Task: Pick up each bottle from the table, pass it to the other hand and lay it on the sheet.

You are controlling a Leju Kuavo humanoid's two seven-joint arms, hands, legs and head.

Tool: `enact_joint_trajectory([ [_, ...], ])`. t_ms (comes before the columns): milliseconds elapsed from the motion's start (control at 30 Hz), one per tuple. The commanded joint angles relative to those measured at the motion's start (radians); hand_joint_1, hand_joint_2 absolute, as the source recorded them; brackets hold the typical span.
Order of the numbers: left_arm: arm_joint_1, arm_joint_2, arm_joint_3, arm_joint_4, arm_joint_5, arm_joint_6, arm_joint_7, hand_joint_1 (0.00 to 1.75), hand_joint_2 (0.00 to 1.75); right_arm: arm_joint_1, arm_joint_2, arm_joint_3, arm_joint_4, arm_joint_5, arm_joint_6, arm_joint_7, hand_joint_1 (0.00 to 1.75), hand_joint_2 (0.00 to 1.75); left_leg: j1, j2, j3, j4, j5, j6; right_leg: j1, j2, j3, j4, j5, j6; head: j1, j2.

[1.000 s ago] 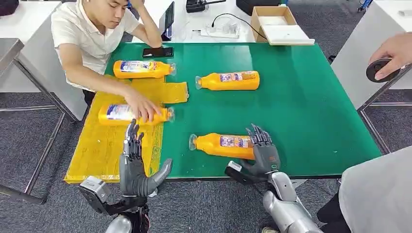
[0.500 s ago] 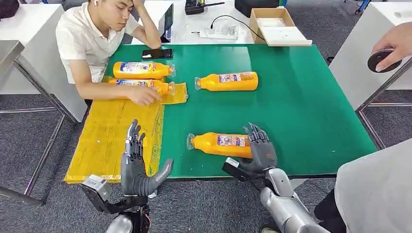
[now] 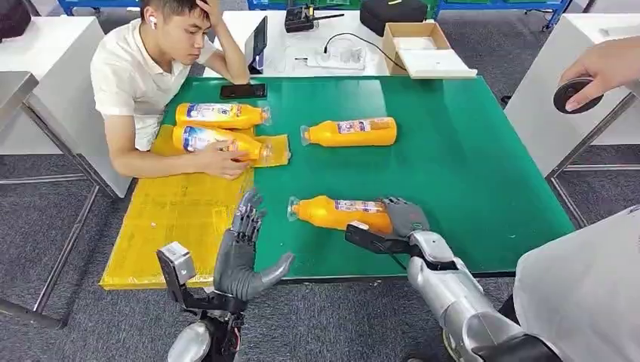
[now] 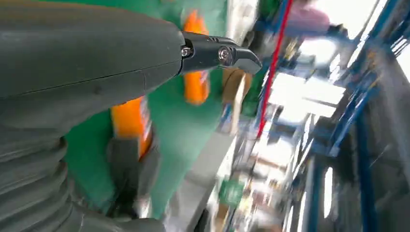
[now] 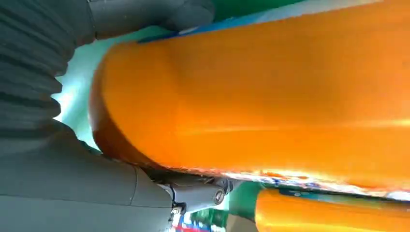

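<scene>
The left hand point(image 3: 245, 253) is hovering at the near table edge, fingers spread and thumb out, holding nothing, just beside the yellow sheet point(image 3: 170, 226). The right hand point(image 3: 404, 220) is wrapping around the base end of the near bottle point(image 3: 340, 213), which is lying on its side on the green table point(image 3: 468, 166) with its cap pointing toward the left hand. In the right wrist view the orange body is filling the palm, thumb under it and fingers over it, so the grip is looking closed, though how firm it is cannot be judged.

The risk is lying in that grip: it is sitting at one end, so the long cap end may be sagging or twisting out once lifted, and the smooth round body could be rolling free. A handover with the left hand this high may be missing the neck.

Farther on, a person's hand point(image 3: 220, 162) is resting on a bottle on the sheet point(image 3: 219, 141), right where the next one should be laid; a collision there is possible. Beyond it another bottle point(image 3: 220, 115) is lying against the sheet's far edge, and a fourth bottle point(image 3: 351, 131) is waiting on the bare table.
</scene>
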Motion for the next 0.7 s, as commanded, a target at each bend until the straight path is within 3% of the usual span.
enact_joint_trajectory([
  [33, -0.037, 0.060, -0.039, 0.129, 0.032, -0.138, 0.027, 0.00, 1.75, 0.039, -0.003, 0.093, 0.130, 0.020, 0.047, 0.034, 1.75, 1.75, 0.002, -0.004, -0.001, -0.002, 0.001, -0.001, 0.001, -0.006, 0.002, -0.003, 0.000, -0.001, 0.000, 0.000],
  [200, -0.032, 0.061, -0.031, 0.114, 0.029, -0.138, 0.033, 0.00, 1.75, 0.044, 0.003, 0.084, 0.125, 0.003, 0.029, 0.002, 1.75, 1.75, 0.001, -0.005, -0.003, -0.001, 0.000, -0.002, 0.001, -0.006, -0.001, -0.003, -0.002, -0.002, 0.000, 0.000],
  [267, -0.027, 0.062, -0.029, 0.107, 0.029, -0.138, 0.034, 0.00, 1.75, 0.045, 0.009, 0.080, 0.117, -0.006, 0.002, -0.024, 1.75, 1.75, 0.002, -0.007, -0.007, -0.001, 0.001, -0.002, 0.001, -0.009, -0.012, -0.005, -0.002, -0.002, 0.000, 0.000],
  [333, -0.015, 0.061, -0.022, 0.088, 0.026, -0.130, 0.028, 0.00, 1.75, 0.048, 0.024, 0.067, 0.100, -0.033, -0.061, -0.085, 1.75, 1.75, 0.001, -0.006, -0.001, -0.001, -0.003, -0.001, 0.001, -0.005, -0.006, -0.004, -0.006, -0.002, 0.000, 0.000],
  [367, -0.015, 0.061, -0.022, 0.088, 0.026, -0.130, 0.028, 0.00, 1.75, 0.048, 0.024, 0.067, 0.100, -0.033, -0.061, -0.085, 1.75, 1.75, 0.002, -0.006, -0.004, -0.003, -0.002, -0.002, 0.002, -0.007, -0.007, -0.006, -0.004, -0.002, 0.000, 0.000],
  [400, 0.004, 0.040, 0.009, 0.064, 0.012, -0.068, -0.014, 0.00, 1.75, 0.074, 0.042, 0.007, 0.055, -0.123, -0.105, -0.202, 1.75, 1.75, 0.002, -0.007, -0.005, -0.005, -0.001, -0.002, 0.002, -0.008, -0.003, -0.008, -0.003, -0.002, 0.000, 0.000],
  [500, 0.045, -0.014, 0.077, -0.006, -0.072, 0.198, -0.101, 0.00, 1.75, 0.135, 0.062, -0.018, -0.067, -0.193, -0.248, -0.296, 1.75, 1.75, 0.002, -0.004, -0.002, -0.003, -0.003, -0.002, 0.002, -0.006, 0.003, -0.006, -0.003, -0.002, 0.000, 0.000],
  [600, 0.082, -0.044, 0.113, -0.075, -0.114, 0.415, -0.203, 0.00, 1.75, 0.195, 0.085, -0.013, -0.224, -0.258, -0.353, -0.345, 1.75, 1.75, 0.002, -0.003, -0.004, -0.002, -0.004, -0.002, 0.002, -0.005, 0.001, -0.003, -0.004, -0.002, 0.000, 0.000],
  [700, 0.102, -0.034, 0.104, -0.098, -0.121, 0.499, -0.239, 0.00, 1.75, 0.241, 0.099, 0.002, -0.365, -0.316, -0.429, -0.378, 1.75, 1.75, 0.003, -0.003, -0.010, 0.000, -0.004, -0.001, 0.002, -0.006, -0.005, -0.002, -0.005, -0.002, 0.000, 0.000],
])
